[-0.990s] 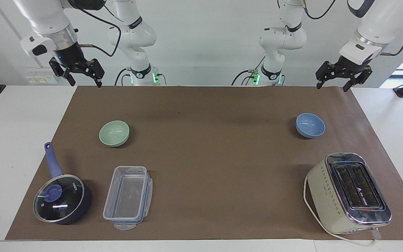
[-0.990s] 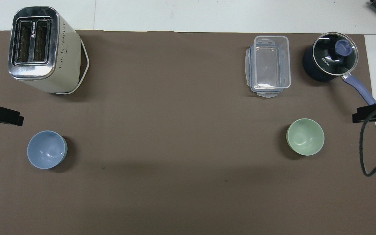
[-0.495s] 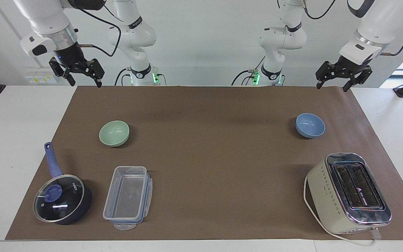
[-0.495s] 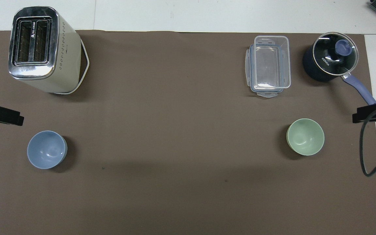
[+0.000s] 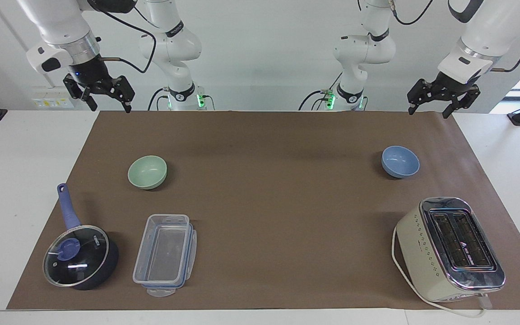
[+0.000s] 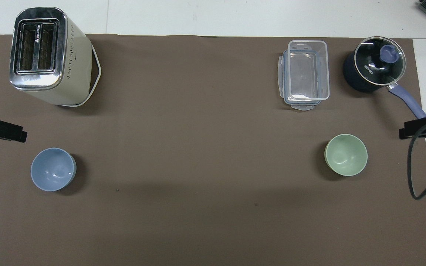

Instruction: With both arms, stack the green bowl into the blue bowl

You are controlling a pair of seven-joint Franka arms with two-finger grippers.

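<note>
On the brown mat, the green bowl (image 5: 147,171) sits toward the right arm's end, the blue bowl (image 5: 400,161) toward the left's; both hands, right hand (image 5: 105,96) and left hand (image 5: 440,101), hover open, empty; bowls look light, rigid; pinch the rim.

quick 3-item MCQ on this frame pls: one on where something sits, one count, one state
1. The green bowl sits:
A. in the blue bowl
B. on the mat, at the right arm's end
C. on the toaster

2. Bowls on the mat:
A. one
B. two
C. three

3. The pot is:
A. lidded
B. uncovered
C. tipped over

Key: 1 B, it stands alone on the mat, nearer the robots than the plastic container. 2 B, only a green and a blue one. 3 A, a glass lid with a blue knob covers it. The left gripper and right gripper hang open, holding nothing.
</note>
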